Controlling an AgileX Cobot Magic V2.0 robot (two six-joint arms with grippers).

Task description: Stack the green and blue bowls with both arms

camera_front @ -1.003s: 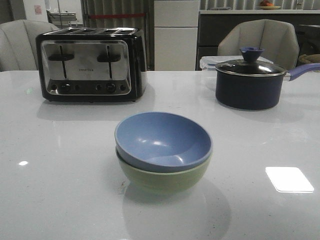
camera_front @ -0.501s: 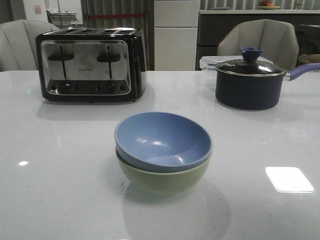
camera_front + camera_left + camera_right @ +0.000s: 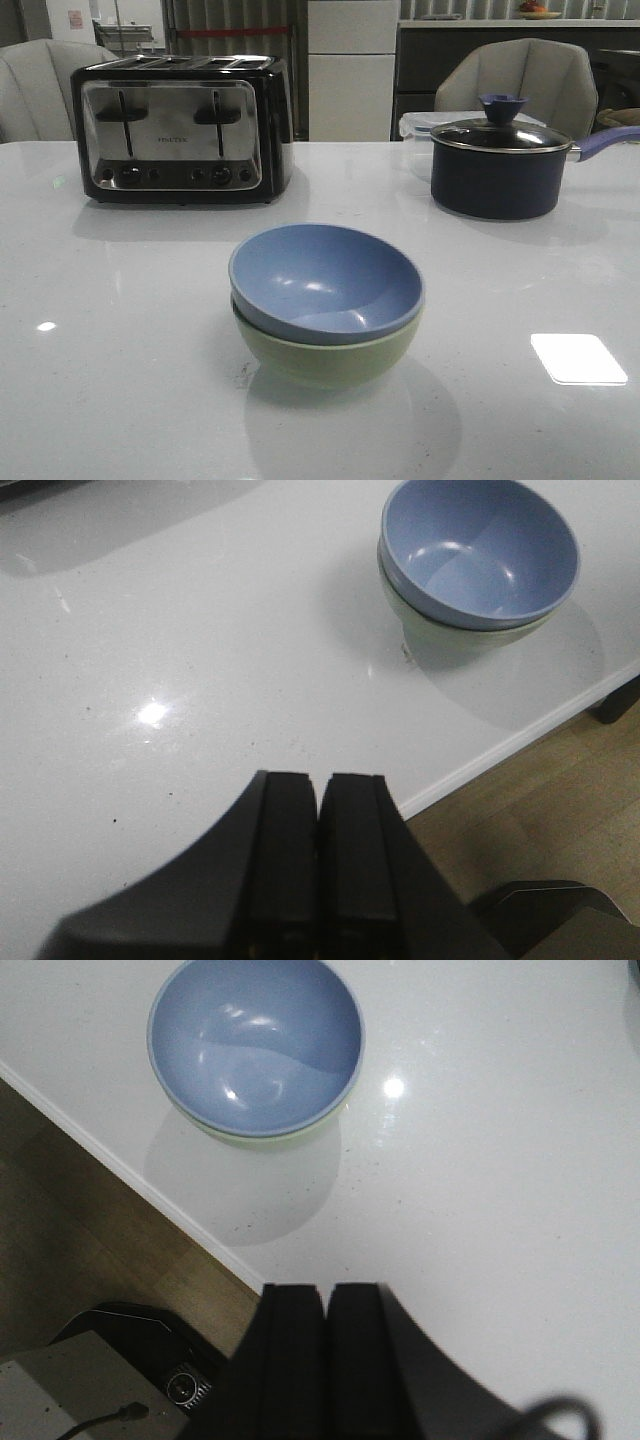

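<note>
Stacked already: blue bowl nested in green bowl at frame centre, left gripper and right gripper closed empty, clear.

Glossy white table, two grey chairs behind, dark cabinet, wooden floor
</note>
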